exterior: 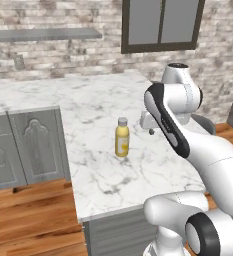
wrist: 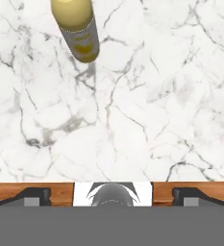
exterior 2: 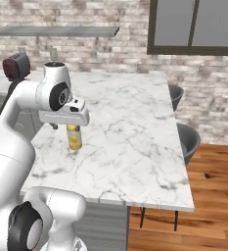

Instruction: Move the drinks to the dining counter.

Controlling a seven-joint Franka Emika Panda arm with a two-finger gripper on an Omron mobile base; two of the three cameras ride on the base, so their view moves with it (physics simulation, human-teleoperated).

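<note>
One of the drinks, a small yellow bottle (exterior: 121,140) with a pale grey cap, stands upright on the dining counter (exterior: 103,172), a white grey-veined marble slab. My gripper (exterior: 150,131) hangs just above the slab, a short way to the bottle's right, pointing down. It is open and holds nothing. From the other side the bottle (exterior 2: 75,138) shows partly behind the hand, below the gripper (exterior 2: 61,126). In the hand view the bottle (wrist: 80,33) stands at the top left, well clear of the wide-apart fingertips (wrist: 36,194), over bare marble (wrist: 132,96).
Grey panelled cabinets (exterior: 23,145) under another marble worktop lie to the left. Two dark stools (exterior 2: 189,139) stand along the counter's right side. A dark toaster (exterior 2: 15,66) sits at the back left. Brick wall with a window (exterior 2: 193,24) behind; wood floor (exterior: 28,220) around.
</note>
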